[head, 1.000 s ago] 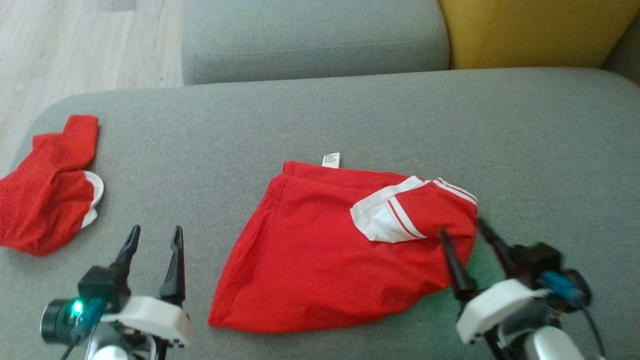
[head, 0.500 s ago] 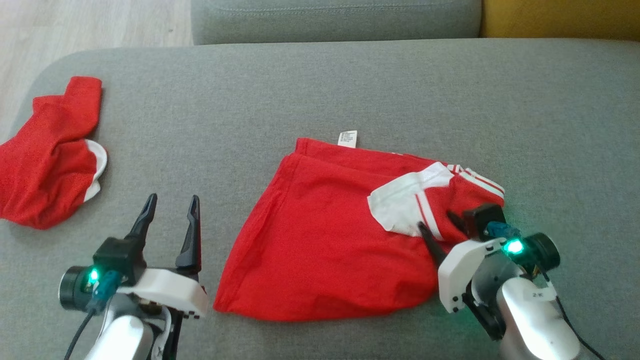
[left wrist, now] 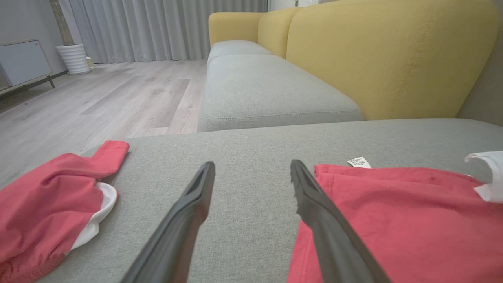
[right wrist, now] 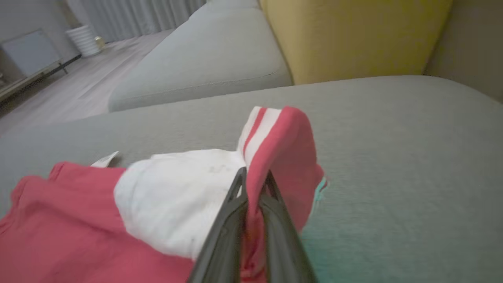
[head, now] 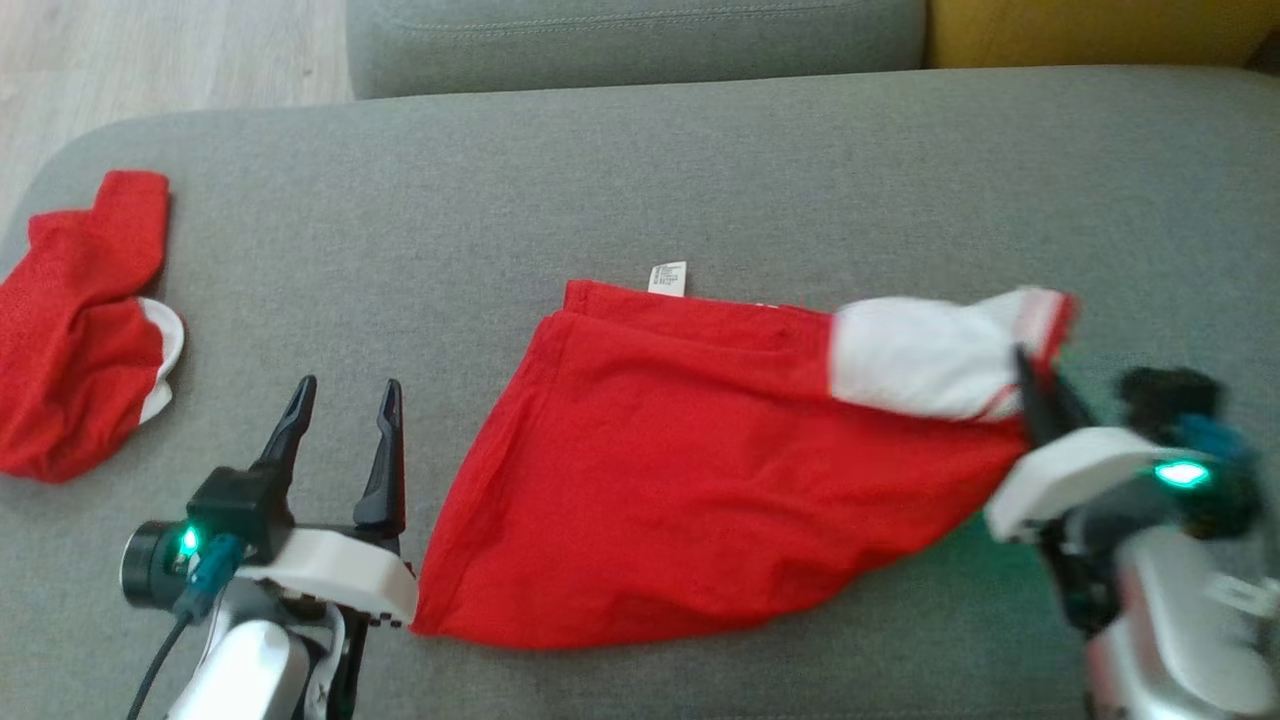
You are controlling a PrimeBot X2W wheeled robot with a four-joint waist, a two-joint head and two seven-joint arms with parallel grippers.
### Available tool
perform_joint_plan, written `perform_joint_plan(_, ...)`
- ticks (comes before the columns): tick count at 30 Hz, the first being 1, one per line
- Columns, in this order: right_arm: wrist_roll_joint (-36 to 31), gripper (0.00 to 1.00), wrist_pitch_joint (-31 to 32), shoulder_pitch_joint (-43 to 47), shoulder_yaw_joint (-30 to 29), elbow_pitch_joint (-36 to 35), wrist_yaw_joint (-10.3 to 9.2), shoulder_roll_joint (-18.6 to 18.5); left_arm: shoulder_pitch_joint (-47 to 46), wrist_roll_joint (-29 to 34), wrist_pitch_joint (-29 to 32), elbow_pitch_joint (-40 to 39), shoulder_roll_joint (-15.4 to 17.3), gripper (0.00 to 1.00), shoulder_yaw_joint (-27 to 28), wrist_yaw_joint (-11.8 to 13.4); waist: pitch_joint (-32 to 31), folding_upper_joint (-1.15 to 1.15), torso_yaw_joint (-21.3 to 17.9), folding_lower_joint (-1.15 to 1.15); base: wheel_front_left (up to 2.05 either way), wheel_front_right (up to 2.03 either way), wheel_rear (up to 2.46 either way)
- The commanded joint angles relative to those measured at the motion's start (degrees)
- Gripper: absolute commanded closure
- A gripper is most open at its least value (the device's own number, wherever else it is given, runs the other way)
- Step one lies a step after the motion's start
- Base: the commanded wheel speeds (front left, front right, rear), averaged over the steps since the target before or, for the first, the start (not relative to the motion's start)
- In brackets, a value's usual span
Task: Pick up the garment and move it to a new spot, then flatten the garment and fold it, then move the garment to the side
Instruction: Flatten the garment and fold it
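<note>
The right gripper (right wrist: pixel 253 177) is clamped on a raised fold of the red garment (head: pixel 680 480), which spreads leftward from it over the grey cushion (head: pixel 640 170); the left gripper (head: pixel 345 395) has its 2 fingers apart, the garment just right of it, another red cloth (head: pixel 70 340) well left.

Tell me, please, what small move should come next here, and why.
Probably open the right gripper to let the cloth go: it is shut on the striped edge of the red garment, most of which lies on the grey cushion, and the left gripper hangs open beside it.
</note>
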Motion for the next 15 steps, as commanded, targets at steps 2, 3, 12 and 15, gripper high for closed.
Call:
perform_joint_plan(2,1.1,1.00,-0.6,1.4,-3.7,-2.4,0.43,0.3,-2.8,0.5,-0.5,-1.8,1.0,0.00,1.9,0.2,-0.2,0.00,-0.3,0.00,0.00,0.00,0.00)
perform_joint_plan(3,1.7,1.00,-0.6,2.2,-5.4,-2.3,0.43,0.3,-2.8,0.5,-0.5,-1.8,1.0,0.00,1.8,0.3,-0.3,0.00,-0.3,0.00,0.00,0.00,0.00)
perform_joint_plan(12,2.1,0.00,0.2,6.5,-11.2,-3.5,0.43,0.3,-2.5,0.0,-0.6,-1.9,1.3,0.00,1.9,0.3,0.3,0.00,-1.2,0.00,0.00,0.00,0.00)
perform_joint_plan(15,1.4,0.00,-1.7,7.3,-10.3,-6.9,0.43,0.3,-2.1,-0.2,-0.5,-2.1,1.5,0.00,2.0,0.6,0.2,0.00,-1.4,0.00,0.00,0.00,0.00)
